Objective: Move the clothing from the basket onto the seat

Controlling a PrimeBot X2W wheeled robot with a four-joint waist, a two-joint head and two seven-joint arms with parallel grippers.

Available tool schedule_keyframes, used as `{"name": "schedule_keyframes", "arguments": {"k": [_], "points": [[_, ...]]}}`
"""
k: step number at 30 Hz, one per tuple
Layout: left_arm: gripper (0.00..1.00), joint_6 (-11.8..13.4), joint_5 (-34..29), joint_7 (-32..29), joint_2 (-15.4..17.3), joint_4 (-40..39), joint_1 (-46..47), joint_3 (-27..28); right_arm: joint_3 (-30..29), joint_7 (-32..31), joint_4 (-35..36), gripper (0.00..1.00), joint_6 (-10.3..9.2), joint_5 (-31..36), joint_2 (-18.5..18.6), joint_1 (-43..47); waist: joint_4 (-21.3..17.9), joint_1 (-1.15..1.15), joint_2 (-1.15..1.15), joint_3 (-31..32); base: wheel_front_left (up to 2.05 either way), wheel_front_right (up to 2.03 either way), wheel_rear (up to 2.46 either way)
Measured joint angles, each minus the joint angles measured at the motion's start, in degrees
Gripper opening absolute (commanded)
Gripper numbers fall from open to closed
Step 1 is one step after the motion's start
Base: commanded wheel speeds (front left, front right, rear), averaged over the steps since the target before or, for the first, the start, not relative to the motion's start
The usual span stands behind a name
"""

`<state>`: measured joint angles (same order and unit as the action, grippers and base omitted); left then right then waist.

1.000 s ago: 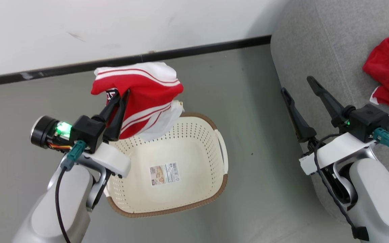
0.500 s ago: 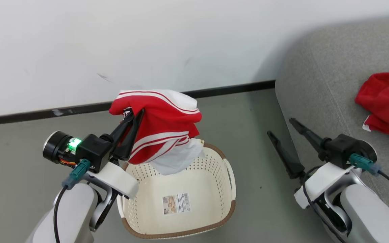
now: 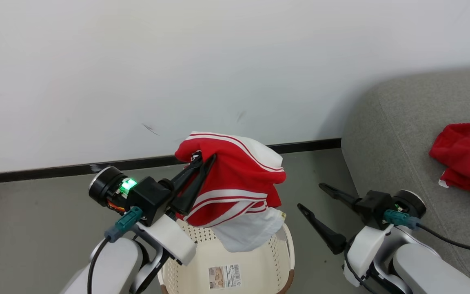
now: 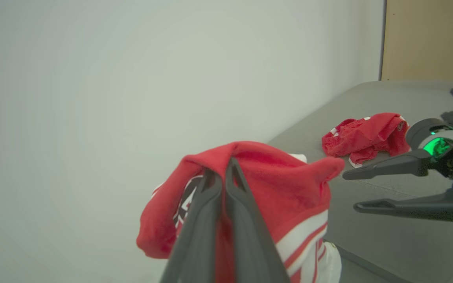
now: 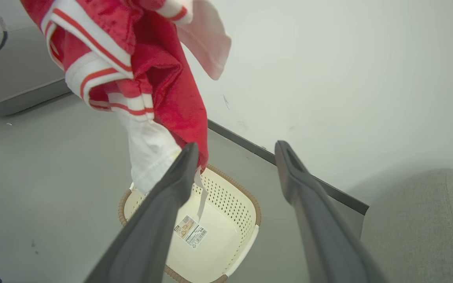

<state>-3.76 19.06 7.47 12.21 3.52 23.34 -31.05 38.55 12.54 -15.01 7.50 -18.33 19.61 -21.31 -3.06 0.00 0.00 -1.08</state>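
My left gripper [image 3: 204, 158] is shut on a red garment with white stripes and white cloth [image 3: 239, 192], which hangs in the air above the basket [image 3: 255, 261]. The left wrist view has the same garment [image 4: 281, 192] draped over my shut left gripper [image 4: 220, 167]. The cream perforated basket [image 5: 226, 204] stands on the floor with only a barcode label [image 5: 190, 231] on its bottom. My right gripper [image 3: 310, 196] is open and holds nothing, between the basket and the seat [image 3: 398, 122]. A second red garment [image 3: 467, 153] lies on the grey seat.
A white wall [image 3: 178, 73] with a dark baseboard [image 3: 47, 170] runs behind the basket. Grey floor [image 3: 35, 228] surrounds it. The grey seat [image 4: 387, 94] reaches the wall at the right, with a tan panel [image 4: 431, 35] behind it.
The head camera has tilted upward, so the scene sits lower in view. My left gripper has lifted the striped garment higher above the basket and toward the right. The right gripper stays open.
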Motion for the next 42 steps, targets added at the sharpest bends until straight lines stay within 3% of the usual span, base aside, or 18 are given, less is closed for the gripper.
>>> {"name": "schedule_keyframes", "arguments": {"k": [10, 28, 29, 31, 32, 42], "points": [[0.0, -0.53, 0.36, -4.15, -0.92, -3.87, -0.98, -3.23, 10.8, -0.94, 0.25, 1.0, 0.0, -4.48, 0.01, -2.52, 2.16, 0.0, 0.0, 4.14, 0.0, 0.0, 0.0], [0.0, -1.01, 2.64, -10.39, -1.54, -8.78, -3.06, -6.9, 19.74, -1.46, -2.53, 1.0, 0.0, -10.63, 0.36, -5.48, 6.54, 0.0, 0.0, 8.17, 0.0, 0.0, 0.0], [0.0, -1.02, 2.81, -10.88, -1.62, -9.0, -3.57, -7.04, 20.71, -1.45, -2.74, 0.5, 0.0, -10.94, -0.11, -5.94, 6.93, 0.0, 0.0, 8.34, 0.0, 0.0, 0.0], [0.0, -1.02, 3.32, -11.03, -1.72, -9.01, -4.22, -7.13, 21.39, -1.43, -2.87, 0.22, 0.0, -11.24, -0.41, -6.16, 7.26, 0.0, 0.0, 8.44, 0.0, 0.0, 0.0], [0.0, -1.02, 3.56, -11.35, -1.72, -9.01, -4.41, -7.13, 21.49, -1.38, -3.01, 0.0, 0.0, -11.65, -0.57, -6.17, 7.4, 0.0, 0.0, 8.46, 0.0, 0.0, 0.0], [0.0, -0.92, 4.24, -12.02, -1.68, -7.68, -5.03, -6.05, 22.39, -0.69, -4.41, 0.0, 0.0, -14.75, 0.33, -6.17, 6.59, 0.0, 0.0, 8.0, 0.0, 0.0, 0.0]]}}
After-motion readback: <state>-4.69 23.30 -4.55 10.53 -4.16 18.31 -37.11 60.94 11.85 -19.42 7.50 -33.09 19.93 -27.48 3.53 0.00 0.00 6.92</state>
